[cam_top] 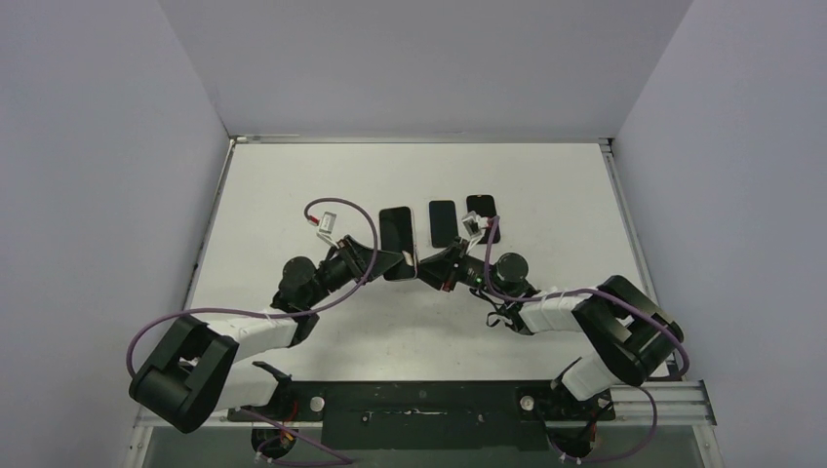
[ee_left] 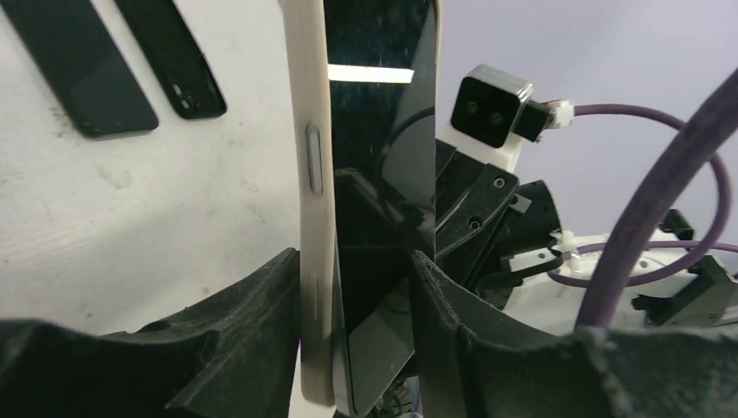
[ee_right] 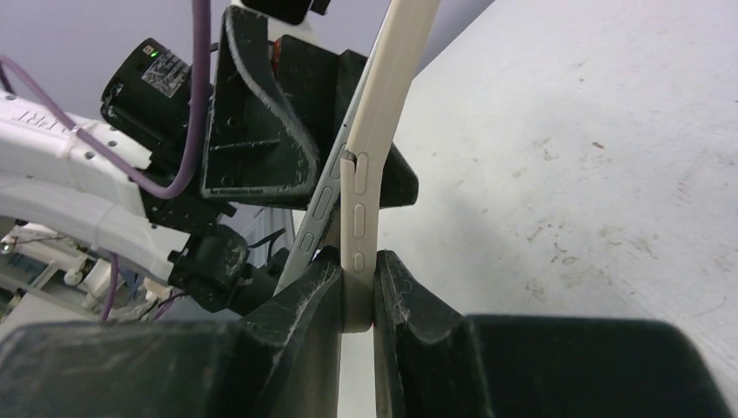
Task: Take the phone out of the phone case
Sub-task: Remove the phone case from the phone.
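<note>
The phone [cam_top: 396,232] with a black screen sits in a cream case [cam_top: 413,255], held up roughly level above the table between both grippers. In the left wrist view my left gripper [ee_left: 357,305] is partly open around the case [ee_left: 313,174] and the phone's screen [ee_left: 383,131]. In the right wrist view my right gripper [ee_right: 357,287] is shut on the case's lower edge [ee_right: 358,209]. There the phone's silver side [ee_right: 318,209] has sprung out of the case at that corner, leaning left. From above, the left gripper [cam_top: 395,265] and right gripper [cam_top: 429,271] almost touch.
Two dark phones lie flat on the white table behind the grippers [cam_top: 442,222] [cam_top: 481,216], and both show in the left wrist view [ee_left: 83,74] [ee_left: 174,61]. Purple cables loop over both arms. Grey walls enclose the table on three sides.
</note>
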